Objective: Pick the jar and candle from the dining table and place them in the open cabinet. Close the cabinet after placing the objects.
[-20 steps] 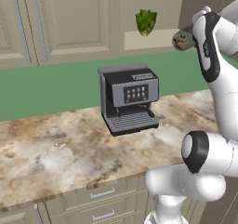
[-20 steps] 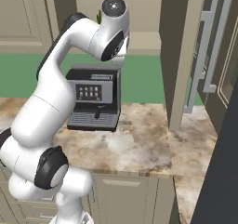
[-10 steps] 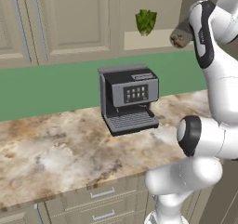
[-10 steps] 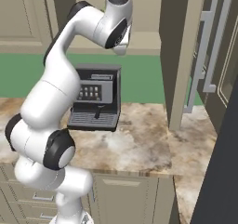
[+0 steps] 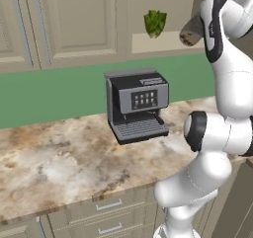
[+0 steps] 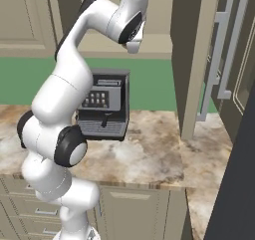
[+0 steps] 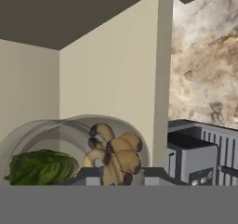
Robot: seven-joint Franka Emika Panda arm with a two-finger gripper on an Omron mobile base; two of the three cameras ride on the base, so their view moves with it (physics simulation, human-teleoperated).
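Jar [image 7: 93,148] tipped inside cabinet [image 7: 111,74] | lettuce [image 7: 42,167] beside | coffee machine [image 5: 137,105] below | hand [image 7: 122,177] grips jar

The coffee machine [image 5: 137,105] stands on the tabletop [image 5: 59,163], below the open cabinet [image 5: 163,39]. Inside the cabinet, the jar [image 5: 190,30] is held tipped in my gripper, right of the leafy plant [image 5: 154,23].

The jar [image 7: 107,151] is see-through grey glass with brown bits inside. The leafy thing [image 7: 41,167] beside it is dark green. The cabinet [image 7: 107,69] walls are pale cream. The coffee machine [image 5: 137,105] is dark grey and black. The counter top [image 5: 64,163] is brown and white, like marble. The wall [image 5: 54,96] behind is green. The robot arm [image 6: 64,109] is white with black joints.
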